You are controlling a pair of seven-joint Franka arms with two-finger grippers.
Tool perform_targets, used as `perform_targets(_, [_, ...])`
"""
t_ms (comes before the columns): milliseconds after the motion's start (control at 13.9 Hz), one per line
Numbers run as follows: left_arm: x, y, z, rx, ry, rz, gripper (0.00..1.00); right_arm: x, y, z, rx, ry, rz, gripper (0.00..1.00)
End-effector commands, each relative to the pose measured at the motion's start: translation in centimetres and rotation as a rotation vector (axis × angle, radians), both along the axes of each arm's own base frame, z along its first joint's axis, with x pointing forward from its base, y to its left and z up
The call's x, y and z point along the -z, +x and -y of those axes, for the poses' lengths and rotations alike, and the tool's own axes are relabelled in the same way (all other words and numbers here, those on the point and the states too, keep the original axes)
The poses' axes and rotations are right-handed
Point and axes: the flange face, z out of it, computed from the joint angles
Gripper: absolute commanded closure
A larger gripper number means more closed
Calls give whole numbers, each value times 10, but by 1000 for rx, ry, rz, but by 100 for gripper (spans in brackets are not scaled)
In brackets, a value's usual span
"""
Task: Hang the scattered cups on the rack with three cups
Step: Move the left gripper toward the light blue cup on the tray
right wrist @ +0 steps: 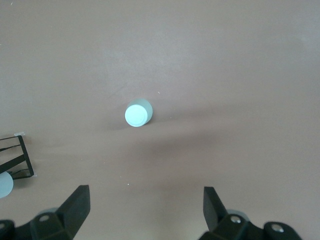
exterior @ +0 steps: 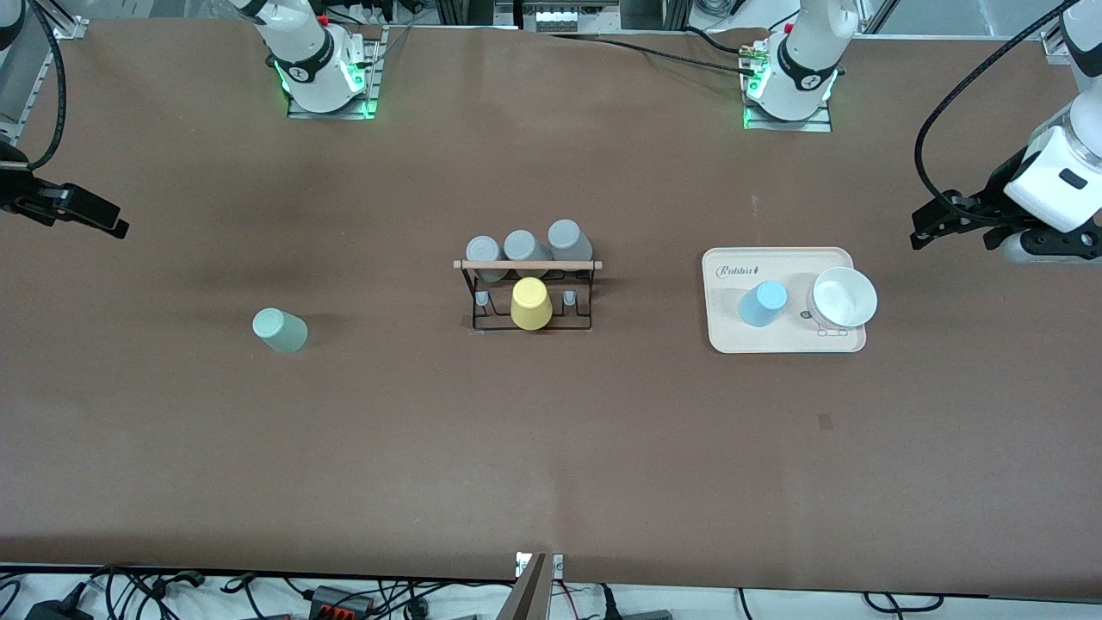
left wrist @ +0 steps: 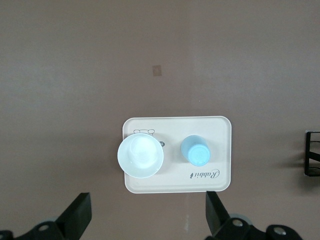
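The pale mint green cup [exterior: 279,330] stands on the bare table toward the right arm's end; it also shows in the right wrist view [right wrist: 137,114]. The light blue cup [exterior: 763,303] stands on the cream tray [exterior: 732,336], and shows in the left wrist view [left wrist: 195,150]. The black wire rack [exterior: 528,293] with its wooden rod stands mid-table and holds three grey cups [exterior: 522,248] and a yellow cup [exterior: 530,303]. My left gripper [exterior: 934,226] [left wrist: 148,215] hangs open and empty, high beside the tray. My right gripper [exterior: 108,222] hangs open and empty, high over the table's end [right wrist: 145,210].
A white bowl [exterior: 842,298] sits on the tray beside the blue cup, also in the left wrist view [left wrist: 140,154]. The rack's edge shows in the left wrist view [left wrist: 312,160] and the right wrist view [right wrist: 17,160]. Bare brown table surrounds the mint cup.
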Motion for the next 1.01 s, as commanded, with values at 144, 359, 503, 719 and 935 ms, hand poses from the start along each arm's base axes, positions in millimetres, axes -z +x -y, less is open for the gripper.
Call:
perform_targets(144, [-6,-2,1,19,6,15,0,0,2,3,5,-3,1,0])
perform_targets(359, [-5,-1,1,19,9,12,0,-1,0,-2,13,-5,-10,0])
perform_targets(503, [4,5,2,21,10,-2,0,2,-5,-2,11,-2,-42,0])
perform_targets(719, [17,11,3,23,3,-25,0,11,-14,-6,-5,-3,-64,0])
perform_targets(935, [36,30,18,46,-2,-53,0,24,-17,-9,-19,3,-125,0])
